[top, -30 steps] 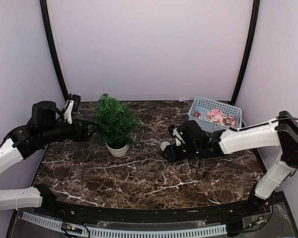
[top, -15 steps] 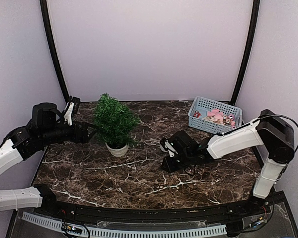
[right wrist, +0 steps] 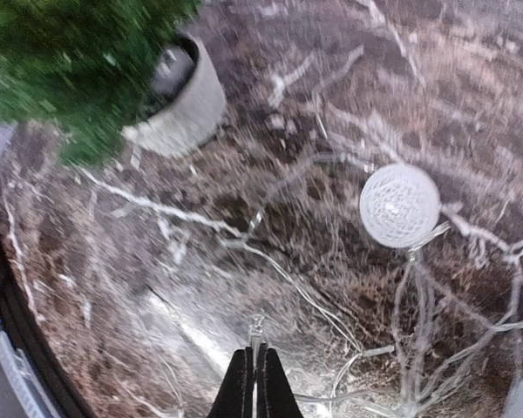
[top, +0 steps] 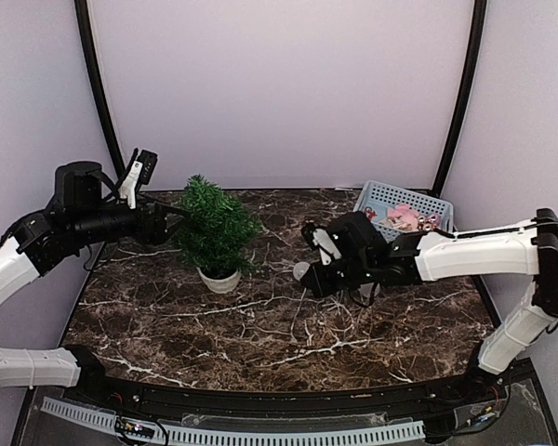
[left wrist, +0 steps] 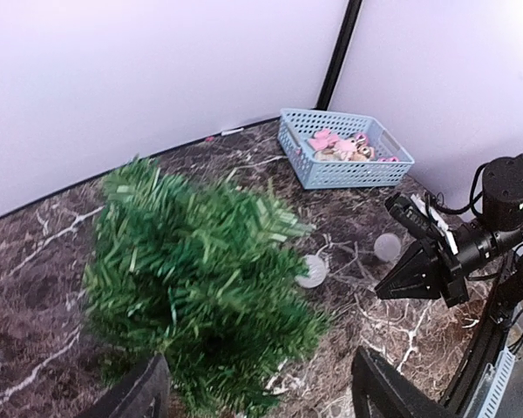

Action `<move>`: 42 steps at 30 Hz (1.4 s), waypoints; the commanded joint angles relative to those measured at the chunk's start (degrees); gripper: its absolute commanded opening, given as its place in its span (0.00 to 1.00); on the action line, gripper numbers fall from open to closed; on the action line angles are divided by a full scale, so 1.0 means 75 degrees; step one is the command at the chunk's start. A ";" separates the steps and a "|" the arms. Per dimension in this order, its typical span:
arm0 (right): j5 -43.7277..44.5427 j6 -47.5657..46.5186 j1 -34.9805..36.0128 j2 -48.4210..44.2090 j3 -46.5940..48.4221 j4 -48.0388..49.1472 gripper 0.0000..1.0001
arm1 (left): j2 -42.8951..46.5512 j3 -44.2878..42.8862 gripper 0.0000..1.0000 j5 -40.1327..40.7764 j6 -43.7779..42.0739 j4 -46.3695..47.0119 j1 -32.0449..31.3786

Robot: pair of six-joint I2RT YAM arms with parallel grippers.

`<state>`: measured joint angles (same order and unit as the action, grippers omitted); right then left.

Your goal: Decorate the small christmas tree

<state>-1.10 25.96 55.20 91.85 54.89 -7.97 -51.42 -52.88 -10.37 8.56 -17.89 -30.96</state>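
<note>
On the marble table (top: 167, 325), left of centre, the small christmas tree (top: 214, 228) stands upright in its pot.
Left gripper (left wrist: 260, 392) is released, fingers spread either side of the branches, well placed to steady the tree. Right gripper (right wrist: 254, 357) is clenched on what looks like the thin wire garland (right wrist: 279, 270), a white mesh ball (right wrist: 399, 205) trailing. It is best to lift high and drape slowly, clear of snagging needles.

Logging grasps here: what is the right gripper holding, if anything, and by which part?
The right gripper is shut on the thin clear wire of a garland, pinching the wire itself, apart from the white mesh ball.
</note>
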 commanded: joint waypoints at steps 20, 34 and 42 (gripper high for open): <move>0.2397 -0.1825 -0.0077 -0.1450 0.3113 0.0386 0.00 | -0.2831 -0.2056 0.70 -0.1653 -0.0578 0.1769 -0.1483; 0.1280 -0.1515 -0.0071 -0.1724 0.3028 0.1034 0.00 | -0.5034 -0.3866 0.78 -0.1847 -0.0212 0.2275 -0.2141; 0.1260 -0.1486 -0.0071 -0.1893 0.2761 0.1300 0.00 | -0.5347 -0.4226 0.19 -0.1964 -0.0240 0.2254 -0.2220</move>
<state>8.58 14.15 54.76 79.85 77.01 -2.15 -92.58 -82.30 -24.21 7.29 -1.98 -47.16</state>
